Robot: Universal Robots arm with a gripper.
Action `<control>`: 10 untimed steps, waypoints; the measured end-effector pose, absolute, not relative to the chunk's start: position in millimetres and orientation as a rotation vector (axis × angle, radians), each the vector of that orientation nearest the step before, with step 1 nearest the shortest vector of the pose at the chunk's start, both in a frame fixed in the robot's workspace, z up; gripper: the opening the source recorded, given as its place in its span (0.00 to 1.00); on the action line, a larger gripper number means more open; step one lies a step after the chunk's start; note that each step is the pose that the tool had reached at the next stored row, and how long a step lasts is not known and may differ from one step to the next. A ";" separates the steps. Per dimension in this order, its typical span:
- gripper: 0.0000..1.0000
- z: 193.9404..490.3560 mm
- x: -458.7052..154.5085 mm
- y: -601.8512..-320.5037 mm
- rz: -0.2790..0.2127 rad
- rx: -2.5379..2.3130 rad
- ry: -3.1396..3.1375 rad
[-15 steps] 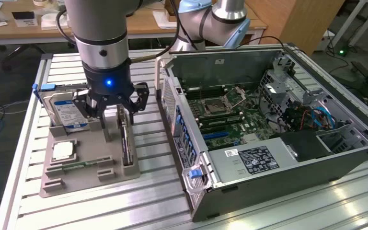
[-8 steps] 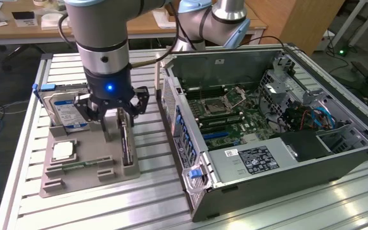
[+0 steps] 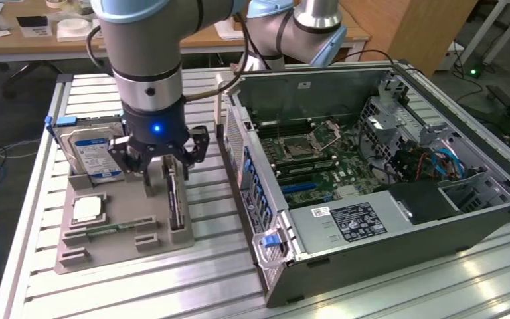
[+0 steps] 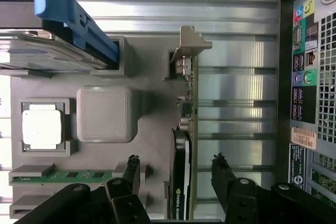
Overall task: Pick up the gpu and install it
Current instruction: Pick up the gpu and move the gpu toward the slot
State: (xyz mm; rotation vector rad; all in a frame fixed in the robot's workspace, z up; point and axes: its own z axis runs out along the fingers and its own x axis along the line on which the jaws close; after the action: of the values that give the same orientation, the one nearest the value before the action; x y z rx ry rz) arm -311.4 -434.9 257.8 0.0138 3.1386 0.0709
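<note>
The gpu (image 3: pixel 176 203) is a thin dark card standing on its edge in a slot of the grey holder tray (image 3: pixel 122 249), at the side nearest the computer. In the wrist view the gpu (image 4: pixel 184 145) shows edge on, with its metal bracket (image 4: pixel 189 43) at the far end. My gripper (image 3: pixel 168 176) hangs just above the card and is open. Its two black fingers (image 4: pixel 131 169) stand one on each side of the card, apart from it. The open computer case (image 3: pixel 370 166) lies on the exterior view's right with its motherboard (image 3: pixel 326 166) exposed.
The tray also holds a silver hard drive (image 3: pixel 95 156) with a blue clip (image 4: pixel 73 17), a square CPU chip (image 3: pixel 88 209) and a green memory stick (image 4: pixel 63 176). The case's rear panel (image 4: pixel 310 87) stands close beside the tray. All rest on a slatted metal table (image 3: pixel 149 286).
</note>
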 end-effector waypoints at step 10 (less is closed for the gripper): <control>0.66 240.9 -310.9 -437.5 0.071 0.031 3.138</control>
State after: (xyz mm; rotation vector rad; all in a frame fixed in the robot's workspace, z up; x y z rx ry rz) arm -310.9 -437.5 240.9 0.0314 3.1383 0.0709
